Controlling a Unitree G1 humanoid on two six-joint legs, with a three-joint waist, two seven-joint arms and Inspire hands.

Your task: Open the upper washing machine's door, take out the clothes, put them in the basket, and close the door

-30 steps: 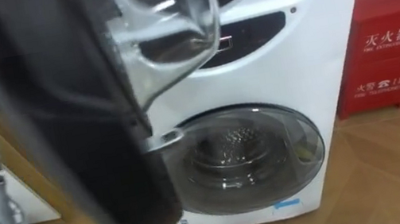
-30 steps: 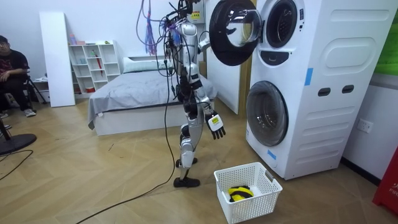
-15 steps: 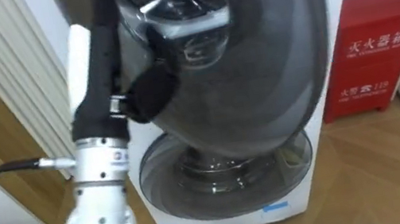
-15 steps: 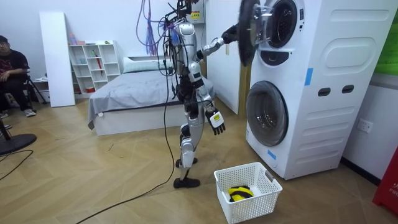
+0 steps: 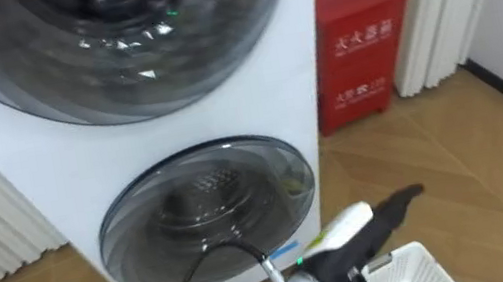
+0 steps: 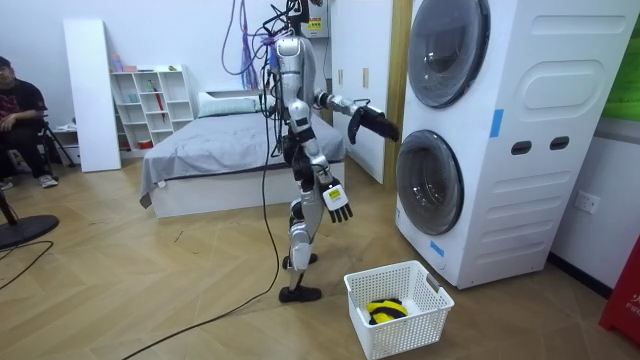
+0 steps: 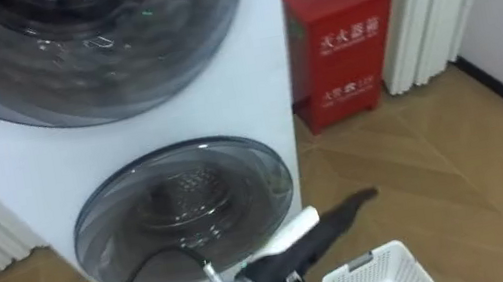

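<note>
The stacked washing machine (image 6: 500, 130) stands in front of me with its upper round door (image 5: 114, 41) shut and its lower door (image 5: 207, 209) shut too. My left hand (image 5: 394, 207) reaches out low in front of the lower door with straight fingers, open and holding nothing. In the room view that left hand (image 6: 375, 122) hovers just short of the machine's front. My right hand (image 6: 338, 203) hangs open at my side. A white basket (image 6: 398, 305) on the floor beside my feet holds a yellow and black garment (image 6: 385, 310).
A red cabinet (image 5: 363, 47) stands against the wall just right of the machine, with white curtains (image 5: 437, 0) beyond it. A bed (image 6: 220, 150) and white shelves (image 6: 150, 95) lie behind me. A person (image 6: 20, 110) sits at the room view's left.
The upper door has swung from wide open to shut. My left arm has come off the door and dropped to waist height. The camera has turned right and down.
</note>
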